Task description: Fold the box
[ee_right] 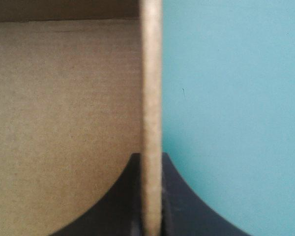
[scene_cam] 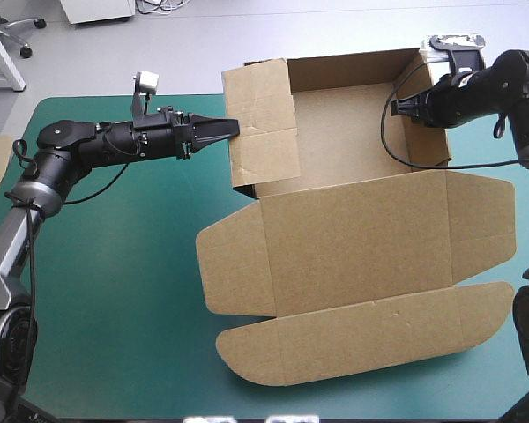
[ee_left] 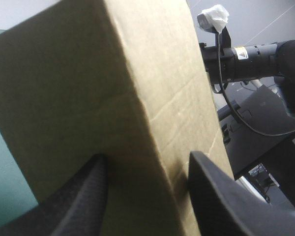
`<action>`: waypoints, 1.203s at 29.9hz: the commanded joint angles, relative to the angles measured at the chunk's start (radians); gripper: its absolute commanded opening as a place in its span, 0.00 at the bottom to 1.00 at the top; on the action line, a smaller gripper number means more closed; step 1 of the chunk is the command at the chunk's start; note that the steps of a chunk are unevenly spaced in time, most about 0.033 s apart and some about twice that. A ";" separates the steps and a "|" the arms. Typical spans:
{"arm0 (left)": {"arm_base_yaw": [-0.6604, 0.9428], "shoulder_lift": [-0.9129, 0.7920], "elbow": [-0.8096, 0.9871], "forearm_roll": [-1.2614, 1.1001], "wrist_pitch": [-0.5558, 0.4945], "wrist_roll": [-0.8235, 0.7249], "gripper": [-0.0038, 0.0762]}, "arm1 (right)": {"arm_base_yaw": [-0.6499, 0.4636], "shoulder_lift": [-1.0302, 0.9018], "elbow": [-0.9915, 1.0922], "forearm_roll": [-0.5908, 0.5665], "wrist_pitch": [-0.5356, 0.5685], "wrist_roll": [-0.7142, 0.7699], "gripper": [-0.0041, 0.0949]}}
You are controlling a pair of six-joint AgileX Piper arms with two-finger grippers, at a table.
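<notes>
The brown box (scene_cam: pixel 353 238) sat on the teal-green cover (scene_cam: pixel 115 291), tray walls raised and lid flat. The right gripper (ee_right: pixel 151 155) pinched the right wall (ee_right: pixel 151 73) tightly between its fingers. The left gripper (ee_left: pixel 146 157) stood spread, with the folded left wall (scene_cam: pixel 263 123) between its fingers. The step in hand seemed to be tucking the walls; next, the left flap likely needs pressing inward while the right wall is steadied.

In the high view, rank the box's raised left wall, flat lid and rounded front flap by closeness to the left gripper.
1. Raised left wall: right at the left gripper.
2. Flat lid: nearer the robot.
3. Rounded front flap: by the table's near edge.
</notes>
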 commanded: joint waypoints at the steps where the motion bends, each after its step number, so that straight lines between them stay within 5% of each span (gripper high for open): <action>1: -0.007 -0.047 -0.072 -0.004 0.019 -0.062 0.51 | -0.007 -0.050 -0.026 0.036 -0.053 0.018 0.01; 19: -0.208 -0.047 -0.350 0.659 -0.231 -0.524 0.51 | 0.020 -0.050 -0.026 0.027 -0.043 0.106 0.02; 36: -0.299 0.009 -0.461 1.034 -0.199 -0.765 0.51 | 0.102 -0.050 -0.026 -0.029 -0.058 0.183 0.02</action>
